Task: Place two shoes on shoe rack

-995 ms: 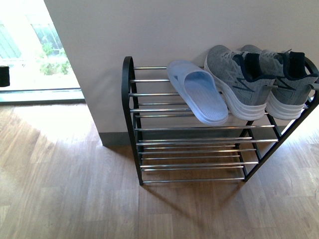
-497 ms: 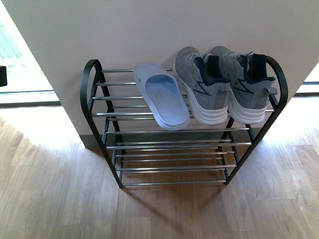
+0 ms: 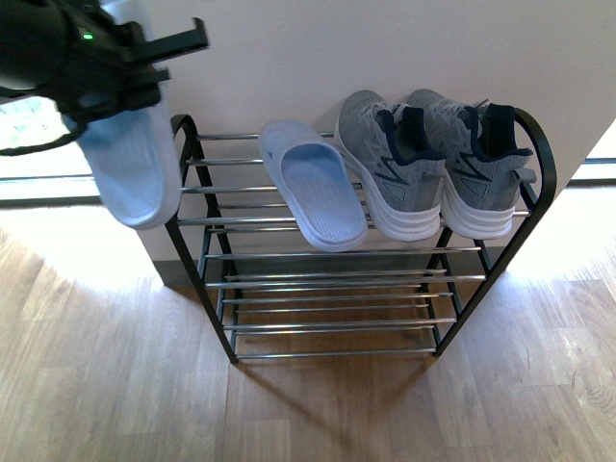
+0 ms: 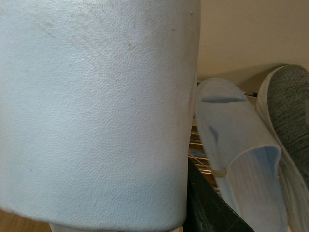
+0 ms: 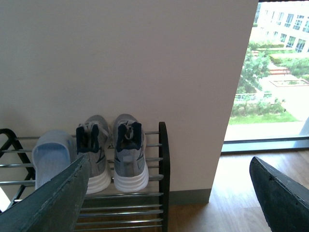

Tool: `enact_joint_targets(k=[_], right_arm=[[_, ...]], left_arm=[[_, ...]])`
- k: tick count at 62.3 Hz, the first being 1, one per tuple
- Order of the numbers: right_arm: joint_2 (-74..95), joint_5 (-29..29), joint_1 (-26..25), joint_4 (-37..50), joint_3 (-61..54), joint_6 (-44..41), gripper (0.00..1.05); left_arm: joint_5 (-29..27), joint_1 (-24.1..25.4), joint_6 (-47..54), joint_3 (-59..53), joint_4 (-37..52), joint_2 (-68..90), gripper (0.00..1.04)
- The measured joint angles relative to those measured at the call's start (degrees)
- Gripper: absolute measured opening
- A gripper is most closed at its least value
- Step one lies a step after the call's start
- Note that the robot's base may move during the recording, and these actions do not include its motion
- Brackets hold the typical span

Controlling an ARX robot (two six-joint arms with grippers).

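Observation:
My left gripper (image 3: pixel 130 91) is shut on a pale blue slide sandal (image 3: pixel 130 164), which hangs heel down in the air just left of the shoe rack (image 3: pixel 356 252). Its pebbled strap (image 4: pixel 96 111) fills most of the left wrist view. A second blue sandal (image 3: pixel 313 192) lies on the rack's top tier. To its right stand two grey sneakers (image 3: pixel 390 164) (image 3: pixel 472 164), heels outward. My right gripper (image 5: pixel 169 162) is open and empty, well back from the rack (image 5: pixel 164 164); it is out of the front view.
The rack stands against a white wall (image 3: pixel 385 48) on a wooden floor (image 3: pixel 308 414). Its lower chrome tiers (image 3: pixel 337 303) hold nothing. A window (image 5: pixel 275 72) reaches to the floor to the right of the wall, and another bright window lies to the left.
The left arm has come into the front view at the upper left with the sandal in its grip. Earlier the view shifted, bringing the rack towards the middle.

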Motion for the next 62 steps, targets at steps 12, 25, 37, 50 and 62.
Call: enact_joint_targets(k=[12,25,37,50,62], right_arm=[[0.0,0.0,0.0,0.0,0.0,0.0,0.96],[0.0,0.0,0.0,0.0,0.0,0.0,0.96],[0.0,0.0,0.0,0.0,0.0,0.0,0.96],[0.0,0.0,0.0,0.0,0.0,0.0,0.96],[0.0,0.0,0.0,0.0,0.0,0.0,0.96]], left_arm=[[3.2,-3.1,-3.4,16.8,-6.4,12.8,0.02],[2.3,-4.3,-4.8,34.0,-15.6,25.5,0.02],[1.0,-2.9,-5.8,45.4,-21.9,33.7,0.02],[-0.4,-3.2,-3.1,50.2,-25.7,36.3,0.23],[-0.9,-4.3,-0.9,44.6,-21.2,33.0,0.53]])
